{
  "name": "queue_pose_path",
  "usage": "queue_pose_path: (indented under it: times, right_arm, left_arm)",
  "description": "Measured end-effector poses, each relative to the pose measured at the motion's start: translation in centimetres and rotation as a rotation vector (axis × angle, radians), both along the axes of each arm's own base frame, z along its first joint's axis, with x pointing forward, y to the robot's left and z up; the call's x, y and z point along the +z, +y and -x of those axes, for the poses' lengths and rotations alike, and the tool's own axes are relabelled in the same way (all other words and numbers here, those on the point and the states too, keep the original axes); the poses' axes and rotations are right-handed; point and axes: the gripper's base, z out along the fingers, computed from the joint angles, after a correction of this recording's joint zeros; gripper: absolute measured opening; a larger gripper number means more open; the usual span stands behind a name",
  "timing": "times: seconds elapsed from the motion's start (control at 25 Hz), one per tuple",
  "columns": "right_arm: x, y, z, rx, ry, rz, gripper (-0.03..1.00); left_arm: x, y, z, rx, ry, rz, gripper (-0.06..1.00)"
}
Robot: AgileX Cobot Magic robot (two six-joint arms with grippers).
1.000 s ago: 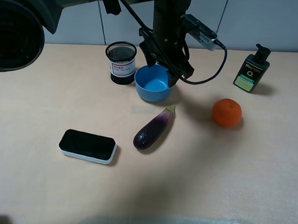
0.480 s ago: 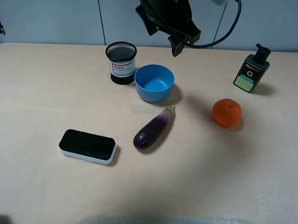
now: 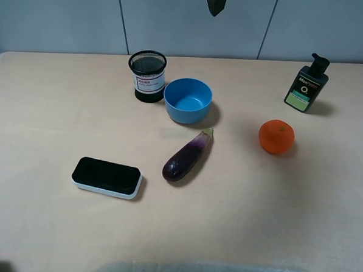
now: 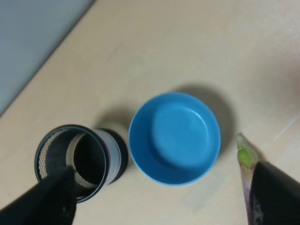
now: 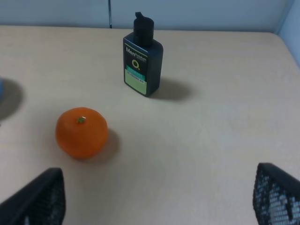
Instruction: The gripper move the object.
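Note:
The blue bowl (image 3: 187, 101) sits upright on the table, close beside the black mesh cup (image 3: 147, 76). Only a dark tip of my left gripper (image 3: 214, 0) shows at the top edge of the high view, well above and behind the bowl. In the left wrist view the left gripper (image 4: 161, 199) is open and empty, high over the bowl (image 4: 174, 137) and the mesh cup (image 4: 77, 161). My right gripper (image 5: 157, 201) is open and empty above the table near the orange (image 5: 81, 132).
A purple eggplant (image 3: 187, 156) lies just in front of the bowl. A black and white flat case (image 3: 106, 177) lies front left. The orange (image 3: 276, 136) and a dark pump bottle (image 3: 306, 83) stand on the right.
My left gripper has risen from the bowl's rim up to the top edge of the high view. The bowl has stayed in place.

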Motion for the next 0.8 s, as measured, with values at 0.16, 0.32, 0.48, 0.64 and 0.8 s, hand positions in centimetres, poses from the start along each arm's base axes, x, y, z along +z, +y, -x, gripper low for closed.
queue_pose_path:
  times: [0.16,0.32,0.48,0.64,0.8]
  right_arm:
    - [0.0,0.0,0.0,0.000,0.000,0.000,0.61]
    - [0.0,0.0,0.0,0.000,0.000,0.000,0.61]
    - [0.0,0.0,0.0,0.000,0.000,0.000,0.61]
    - [0.0,0.0,0.0,0.000,0.000,0.000,0.61]
    - [0.0,0.0,0.0,0.000,0.000,0.000,0.61]
  left_arm:
    - [0.8,1.2,1.2,0.000,0.007,-0.009,0.75]
    - [0.3,2.9,2.7,0.004,0.034,-0.059,0.75]
    - [-0.4,5.1,4.2,0.018,0.082,-0.097,0.75]
    - [-1.5,8.3,5.5,0.062,0.147,-0.123,0.75]
    - [-2.1,12.0,6.8,0.127,0.185,-0.142,0.75]
